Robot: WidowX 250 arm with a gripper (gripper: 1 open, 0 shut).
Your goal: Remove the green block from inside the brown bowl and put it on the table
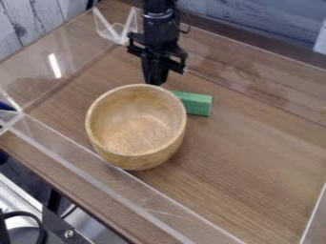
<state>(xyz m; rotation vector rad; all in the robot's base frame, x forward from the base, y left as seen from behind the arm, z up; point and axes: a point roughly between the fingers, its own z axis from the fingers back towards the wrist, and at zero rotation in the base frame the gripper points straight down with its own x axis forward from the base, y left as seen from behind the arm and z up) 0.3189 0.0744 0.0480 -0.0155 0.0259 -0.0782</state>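
Note:
The green block (195, 104) lies flat on the table (254, 162), just right of the brown bowl (135, 125) and touching or nearly touching its rim. The bowl is upright and its inside shows only bare wood. My gripper (156, 77) hangs above the bowl's far rim, a little left of the block, with its fingers pressed together and nothing between them.
Low clear acrylic walls (76, 162) run round the table's edges. The arm's dark body (158, 24) rises from the back of the table. Bare wood lies to the right of and in front of the bowl.

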